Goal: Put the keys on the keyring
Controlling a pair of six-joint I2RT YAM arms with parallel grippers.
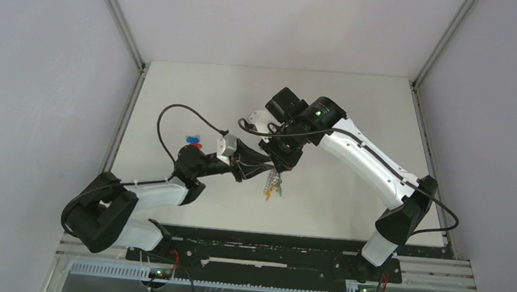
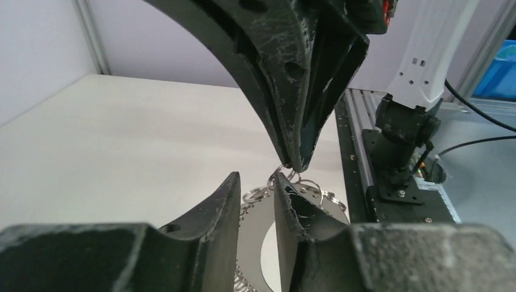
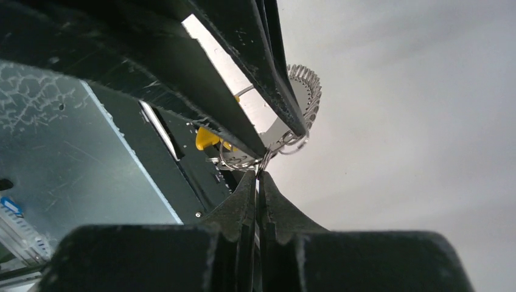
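The keyring (image 1: 272, 186) hangs above the table between my two grippers, its yellow strip and green tag dangling. My left gripper (image 1: 261, 166) is partly open around the keyring's silver band (image 2: 255, 225), which sits between its fingers (image 2: 228, 201). My right gripper (image 3: 260, 173) is shut on a small metal ring (image 2: 277, 176) of the keyring, just above the left fingertips. In the right wrist view the chain loop (image 3: 308, 85) and yellow strip (image 3: 205, 139) show beside the left fingers (image 3: 277, 91). The tiny black-headed key is not in view.
A pair of blue- and red-headed keys (image 1: 193, 140) lies on the white table (image 1: 345, 97) left of the left wrist. Grey walls enclose the table on three sides. The black base rail (image 1: 268, 249) runs along the near edge.
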